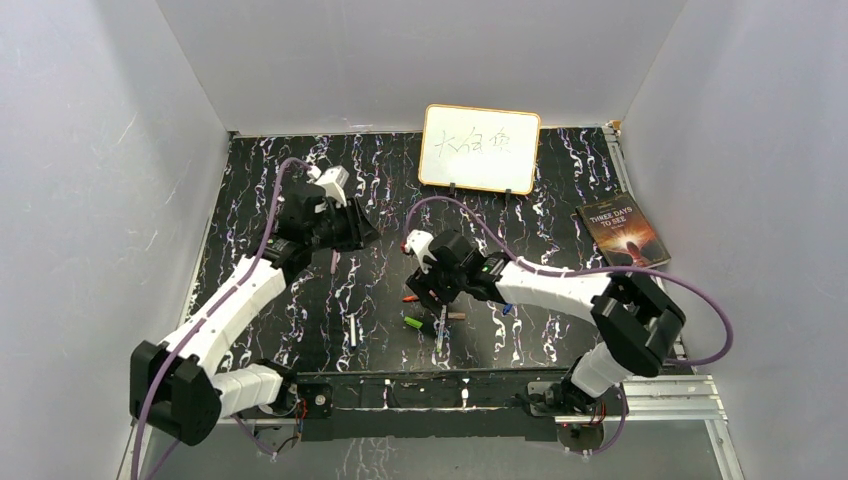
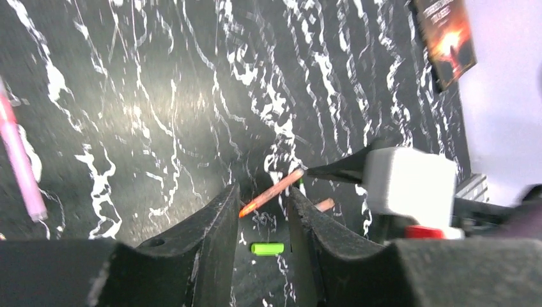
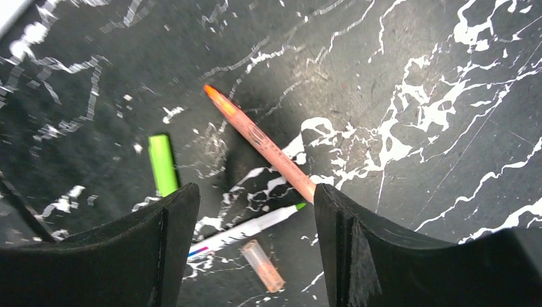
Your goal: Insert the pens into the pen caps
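Note:
My right gripper (image 1: 430, 292) (image 3: 254, 188) hangs open low over a cluster of pens and caps. Below it an orange-red pen (image 3: 255, 137) (image 1: 411, 298) lies slanted, its near end against the right finger (image 3: 332, 211). A white pen with a green tip (image 3: 246, 231), a brownish-orange cap (image 3: 262, 265) and a bright green cap (image 3: 163, 165) (image 1: 412, 323) lie loose between the fingers. My left gripper (image 1: 360, 233) (image 2: 263, 190) stands open by a narrow gap, nothing in it, pointing at that cluster. A pink pen (image 1: 333, 262) (image 2: 19, 166) lies beside it. Another white pen (image 1: 352, 330) and a blue cap (image 1: 508, 310) lie apart.
A small whiteboard (image 1: 480, 148) stands at the back of the black marbled table (image 1: 260, 190). A book (image 1: 622, 232) (image 2: 447, 38) lies at the right edge. White walls close in three sides.

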Robot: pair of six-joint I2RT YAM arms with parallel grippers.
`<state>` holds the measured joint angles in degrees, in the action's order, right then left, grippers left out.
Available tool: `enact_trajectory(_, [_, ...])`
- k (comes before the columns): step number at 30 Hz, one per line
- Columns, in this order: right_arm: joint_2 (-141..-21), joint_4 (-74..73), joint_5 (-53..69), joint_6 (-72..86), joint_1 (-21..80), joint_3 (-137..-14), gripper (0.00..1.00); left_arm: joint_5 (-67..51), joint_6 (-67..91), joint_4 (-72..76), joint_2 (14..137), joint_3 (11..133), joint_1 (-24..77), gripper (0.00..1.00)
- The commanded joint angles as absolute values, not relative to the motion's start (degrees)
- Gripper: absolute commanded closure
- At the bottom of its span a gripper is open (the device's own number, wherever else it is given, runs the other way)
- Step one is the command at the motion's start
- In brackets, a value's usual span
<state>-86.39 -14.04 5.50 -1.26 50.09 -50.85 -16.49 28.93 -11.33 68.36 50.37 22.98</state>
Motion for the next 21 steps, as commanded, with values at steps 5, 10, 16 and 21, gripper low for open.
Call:
enact_trajectory(5, [-93.75,-11.92,5.6,-10.43,49.57,-54.99,0.36,-14.3,19.91,-17.75,63.42,60.4,20.01,0.64])
enact_trajectory(10, [-96.34,-11.47,5.34,-11.34,49.56,-57.12,0.37,-16.37,19.57,-17.58,62.62,59.67,17.51,0.64])
enact_trajectory(16, [-99.37,-12.67,5.12,-11.74,49.53,-59.75,0.4,-16.83,20.21,-16.57,61.57,57.03,16.82,0.64])
enact_trajectory(21, [-102.15,-13.41,5.85,-11.27,49.61,-59.99,0.51,-16.93,19.34,-17.18,61.43,57.28,16.61,0.64])
